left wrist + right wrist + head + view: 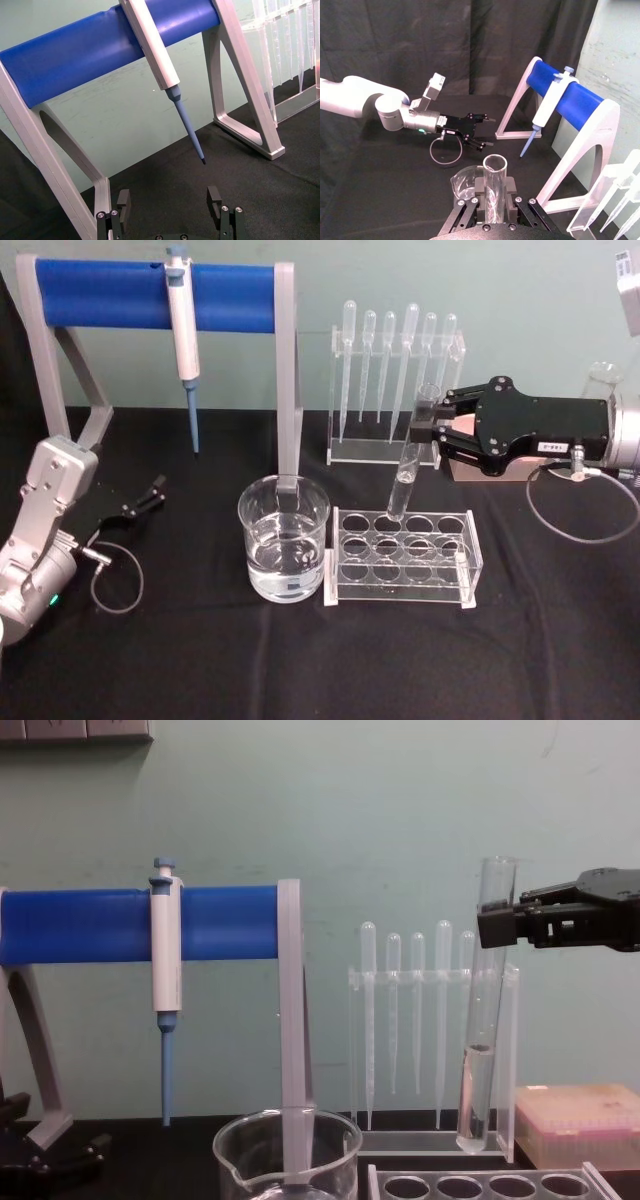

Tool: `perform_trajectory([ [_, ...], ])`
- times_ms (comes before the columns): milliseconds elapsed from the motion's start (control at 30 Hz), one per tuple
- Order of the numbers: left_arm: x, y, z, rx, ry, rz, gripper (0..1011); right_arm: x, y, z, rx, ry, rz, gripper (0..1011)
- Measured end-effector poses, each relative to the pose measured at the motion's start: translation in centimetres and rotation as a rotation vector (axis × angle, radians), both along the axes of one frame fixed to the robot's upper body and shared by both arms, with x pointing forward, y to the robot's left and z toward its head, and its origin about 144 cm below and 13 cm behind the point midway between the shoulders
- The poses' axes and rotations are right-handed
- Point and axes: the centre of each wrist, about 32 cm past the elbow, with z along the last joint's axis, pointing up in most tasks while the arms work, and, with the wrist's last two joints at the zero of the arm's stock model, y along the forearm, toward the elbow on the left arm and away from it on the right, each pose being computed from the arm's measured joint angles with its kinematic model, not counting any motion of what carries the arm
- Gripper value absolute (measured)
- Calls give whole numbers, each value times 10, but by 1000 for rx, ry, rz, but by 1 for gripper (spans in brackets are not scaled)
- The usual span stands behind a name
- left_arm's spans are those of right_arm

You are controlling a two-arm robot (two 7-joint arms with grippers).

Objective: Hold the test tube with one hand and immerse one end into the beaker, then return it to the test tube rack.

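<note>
Confirm right gripper (pixel 428 430) fingers pinching test tube (pixel 405 475), rack (pixel 470 562) below. Likely lift-out: raise clear, traverse left to beaker (pixel 247 530), dip closed end. Left gripper (pixel 169 200) parked, fingers spread.

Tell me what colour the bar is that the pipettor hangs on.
The bar is bright blue, between grey end frames; the head view shows it best.

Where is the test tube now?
In the head view the test tube is right of centre, tilted, held near its top by the right gripper, its bottom over the back row of the test tube rack.
</note>
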Motion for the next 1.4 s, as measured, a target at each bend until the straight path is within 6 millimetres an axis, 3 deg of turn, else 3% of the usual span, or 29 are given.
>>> perform_trajectory([
  [1400, 0, 0, 0, 0, 0, 0, 1000, 0, 0, 0, 0, -3, 2, 233],
])
